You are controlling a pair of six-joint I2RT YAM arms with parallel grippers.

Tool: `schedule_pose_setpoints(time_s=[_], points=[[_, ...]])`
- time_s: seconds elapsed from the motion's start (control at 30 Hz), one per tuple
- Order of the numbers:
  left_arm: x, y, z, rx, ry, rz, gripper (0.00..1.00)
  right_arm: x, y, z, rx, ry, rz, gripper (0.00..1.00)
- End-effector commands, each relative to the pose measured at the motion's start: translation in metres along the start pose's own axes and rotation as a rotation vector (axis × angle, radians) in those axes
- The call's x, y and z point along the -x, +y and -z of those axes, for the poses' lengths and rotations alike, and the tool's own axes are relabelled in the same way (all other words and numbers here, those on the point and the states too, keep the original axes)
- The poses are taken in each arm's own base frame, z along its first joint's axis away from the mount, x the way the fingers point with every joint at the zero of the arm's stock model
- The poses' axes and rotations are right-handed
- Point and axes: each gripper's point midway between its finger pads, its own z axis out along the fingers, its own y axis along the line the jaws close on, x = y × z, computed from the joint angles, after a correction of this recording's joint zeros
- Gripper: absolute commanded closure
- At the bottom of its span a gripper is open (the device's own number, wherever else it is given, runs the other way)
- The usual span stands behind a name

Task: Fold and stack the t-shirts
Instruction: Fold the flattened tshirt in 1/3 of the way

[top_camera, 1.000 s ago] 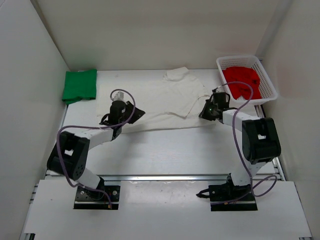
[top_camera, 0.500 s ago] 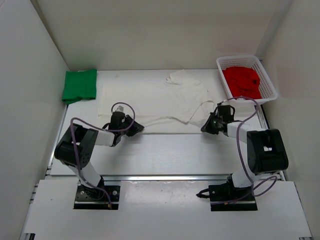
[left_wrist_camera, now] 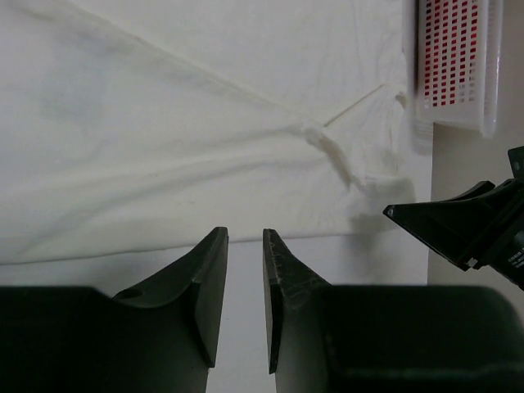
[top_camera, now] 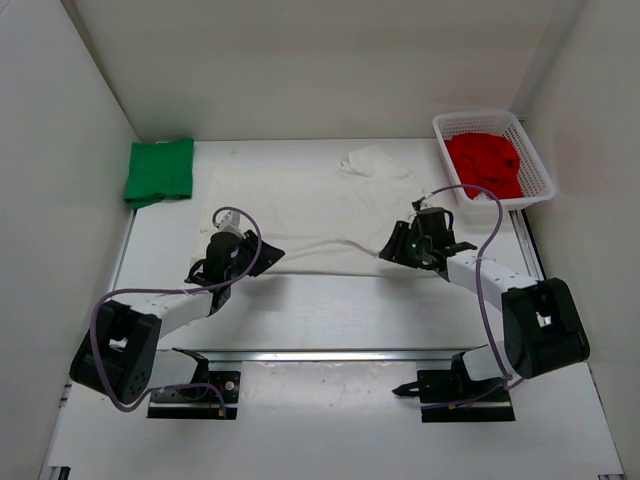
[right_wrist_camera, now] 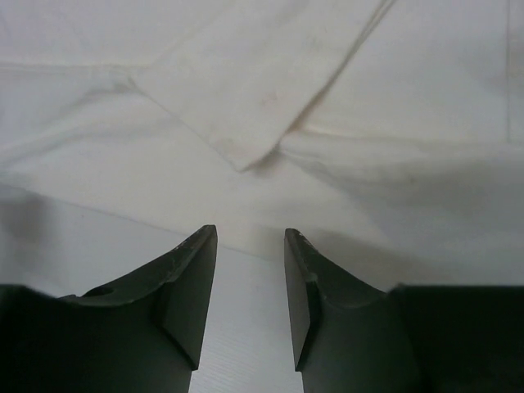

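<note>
Off-white t-shirt lies spread flat across the middle of the white tabletop, its cloth soft and matte with shallow wrinkles. One short sleeve is rumpled at the far edge and the other is folded in over the body on the side nearer the basket. The left wrist view shows a raised seam running diagonally across the shirt and a small bunched ridge of fabric near its hem. The right wrist view shows a folded flap of the same cloth ending in a blunt corner, with a stitched edge along it.

Left gripper sits low at the shirt's near hem. Its dark, wedge-shaped fingers are released, a narrow gap between them, with bare tabletop in the gap and nothing held. Right gripper rests at the near hem on the other side. Its fingers are parted wider and are also empty, with their tips just at the hem.

A bright green t-shirt lies folded into a neat rectangle at the far left corner, well apart from the off-white one. A bright red t-shirt is crumpled inside the white plastic mesh basket at the far right
</note>
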Motion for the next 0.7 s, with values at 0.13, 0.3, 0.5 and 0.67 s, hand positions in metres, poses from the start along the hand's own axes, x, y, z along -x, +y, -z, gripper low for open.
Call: schedule_pose_setpoints(time_s=[0.13, 0.3, 0.5, 0.67], points=[[0.017, 0.022, 0.006, 0.036, -0.05, 0.021, 0.66, 0.037, 0.029, -0.029, 0.147, -0.054, -0.044, 0.63], [0.015, 0.023, 0.006, 0.037, -0.049, 0.011, 0.66, 0.031, 0.039, -0.046, 0.178, -0.011, -0.056, 0.63], [0.017, 0.025, 0.009, 0.032, -0.062, 0.028, 0.65, 0.041, 0.036, -0.047, 0.191, -0.035, -0.086, 0.73], [0.017, 0.031, 0.01, 0.042, -0.06, 0.044, 0.65, 0.049, 0.03, -0.058, 0.162, -0.008, -0.092, 0.74]])
